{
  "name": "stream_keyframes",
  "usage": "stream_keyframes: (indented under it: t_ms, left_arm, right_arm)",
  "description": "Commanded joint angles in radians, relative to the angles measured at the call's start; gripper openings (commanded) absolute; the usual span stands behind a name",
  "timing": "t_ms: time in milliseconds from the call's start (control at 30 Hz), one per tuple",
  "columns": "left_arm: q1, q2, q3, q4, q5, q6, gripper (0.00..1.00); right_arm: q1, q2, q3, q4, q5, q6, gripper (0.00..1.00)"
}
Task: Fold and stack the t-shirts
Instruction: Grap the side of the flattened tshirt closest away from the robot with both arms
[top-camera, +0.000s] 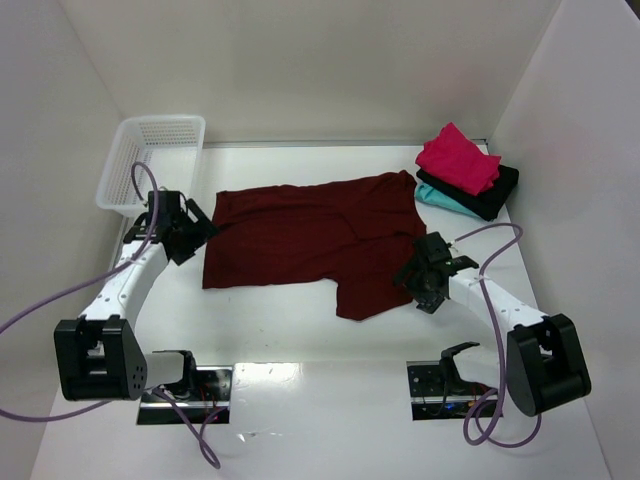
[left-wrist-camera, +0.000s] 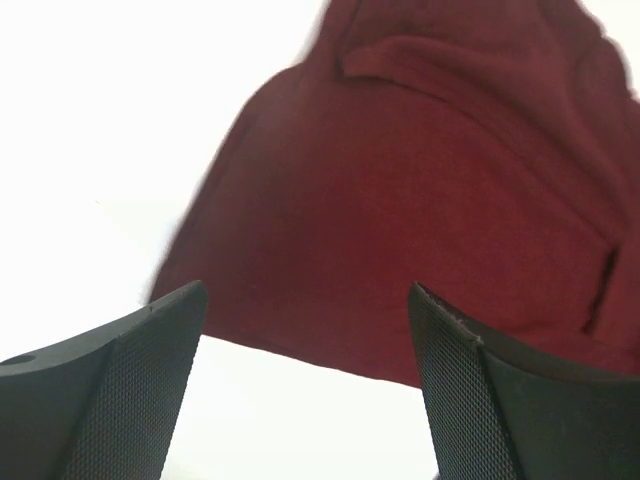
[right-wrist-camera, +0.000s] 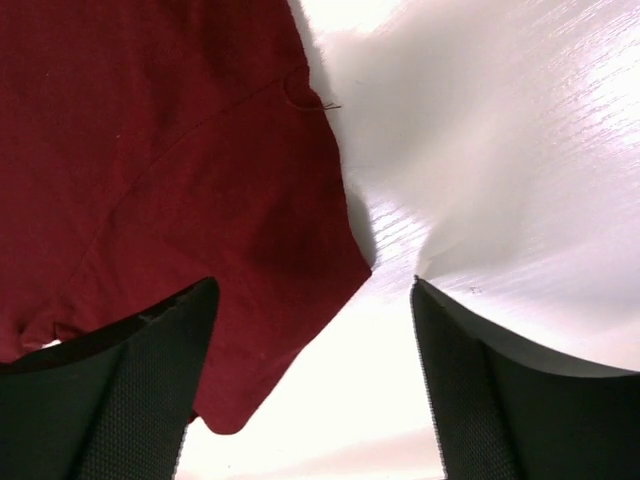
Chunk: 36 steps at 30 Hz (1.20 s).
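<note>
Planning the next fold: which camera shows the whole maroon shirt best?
Top external: the maroon shirt is seen whole, every edge in frame. Left wrist shows only one end of it close up; right wrist only a corner.

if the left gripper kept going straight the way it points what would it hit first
Most likely the maroon t-shirt: in the wrist view the left gripper has open jaws framing its edge, nothing else between. How far off is unclear.

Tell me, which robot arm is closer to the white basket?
Left. The left gripper sits just in front of the white basket, at the left edge of the maroon t-shirt. The right gripper is across the shirt, at its opposite edge.
</note>
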Motion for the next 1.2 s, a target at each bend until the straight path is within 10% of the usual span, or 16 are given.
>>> stream_keyframes:
  t_ms: [0,533,1167]
  left_arm:
    - [0.0,-0.043,-0.023,0.032,0.041,-0.062,0.89]
    - [0.009,-0.147,-0.221,0.022,0.014,-0.206,0.87]
    - [0.009,0.038,-0.263,0.073,-0.058,-0.232,0.74]
  right_arm:
    - [0.01,0.012,0.008,0.014,0.029,0.016,0.76]
    - [0.01,0.085,0.067,0.066,0.041,-0.042,0.09]
    - [0.01,0.104,0.173,0.09,0.047,-0.1,0.14]
